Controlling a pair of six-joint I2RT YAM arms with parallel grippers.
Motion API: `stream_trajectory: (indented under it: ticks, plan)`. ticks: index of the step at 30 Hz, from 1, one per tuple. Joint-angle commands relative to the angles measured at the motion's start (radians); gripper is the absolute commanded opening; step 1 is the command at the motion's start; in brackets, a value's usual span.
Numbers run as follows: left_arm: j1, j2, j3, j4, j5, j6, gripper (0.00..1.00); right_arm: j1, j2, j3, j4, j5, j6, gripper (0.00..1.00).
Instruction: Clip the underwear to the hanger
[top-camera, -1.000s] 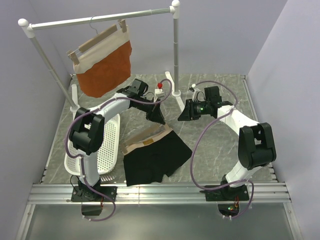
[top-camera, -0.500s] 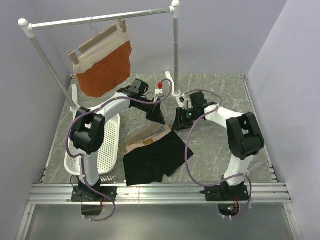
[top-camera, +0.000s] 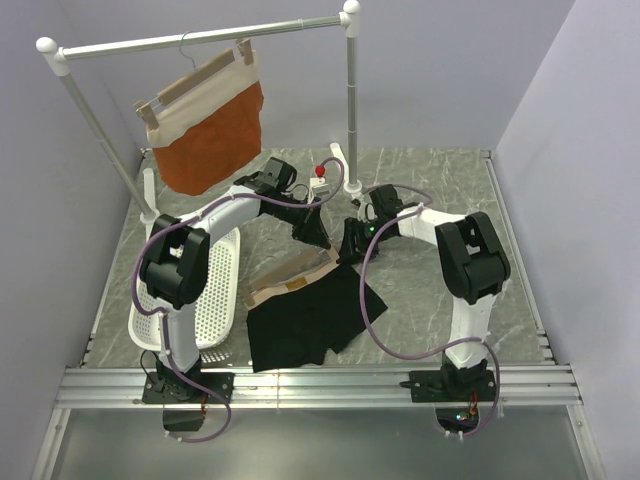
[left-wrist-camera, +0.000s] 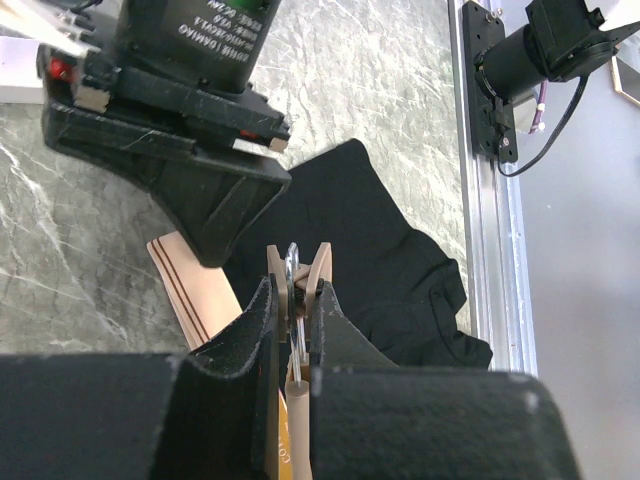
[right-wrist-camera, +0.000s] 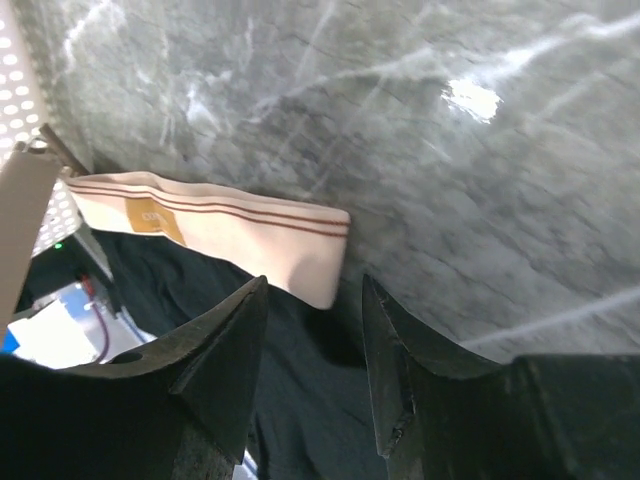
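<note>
The marbled tabletop (top-camera: 430, 290) carries the underwear (top-camera: 310, 315), which lies flat and a little rumpled below both grippers. I judge it light, limp and easy to bunch. A pinch on the black cloth would lift only a fold and let the rest sag. The better hold is the waistband (right-wrist-camera: 230, 235), a doubled elastic strip that is firmer than the body and should not slide between the pads. Its free corner sits just beneath and ahead of my right gripper (right-wrist-camera: 312, 290), whose jaws stand apart with nothing between them.

The hanger (left-wrist-camera: 290, 432) is rigid wood, light, and will swing if held off-centre. My left gripper (left-wrist-camera: 297, 300) is clamped on it at one clip (left-wrist-camera: 316, 262), which pokes out past the fingertips with its wire spring showing. The black cloth lies below and beyond that clip. The clip will need a firm squeeze to gape, and the waistband must go well into its mouth, or I expect the elastic to slip out.

White print on the right gripper's black housing, seen from the left wrist, runs upside-down; I make out "DAMIAO" and little else. A tan label (right-wrist-camera: 155, 218) on the waistband carries writing too small to read.
</note>
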Motion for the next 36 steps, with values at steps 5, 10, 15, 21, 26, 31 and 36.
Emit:
stream_trajectory:
  ticks: [5,10,15,21,26,31,36]
  plan:
    - [0.010,0.015,0.041,0.000,0.037,0.062,0.00,0.017,0.072,0.067,0.010,-0.065,0.032,0.49]
    - [0.012,0.019,0.039,0.000,0.039,0.048,0.00,0.016,0.087,0.052,0.032,-0.117,0.045,0.31]
    - [0.021,0.019,0.027,0.020,0.048,0.025,0.00,-0.012,-0.061,-0.082,0.212,-0.194,0.026,0.00]
    - [0.038,0.009,0.006,0.081,0.071,-0.039,0.00,-0.015,-0.262,-0.233,0.439,-0.262,-0.064,0.00]
    - [0.048,-0.040,-0.054,0.191,0.100,-0.073,0.00,-0.016,-0.316,-0.281,0.529,-0.289,-0.115,0.00]
    - [0.068,-0.065,-0.106,0.256,0.129,-0.096,0.00,-0.015,-0.351,-0.310,0.536,-0.280,-0.181,0.00]
    - [0.078,-0.076,-0.122,0.303,0.134,-0.124,0.00,-0.013,-0.367,-0.334,0.539,-0.288,-0.213,0.00]
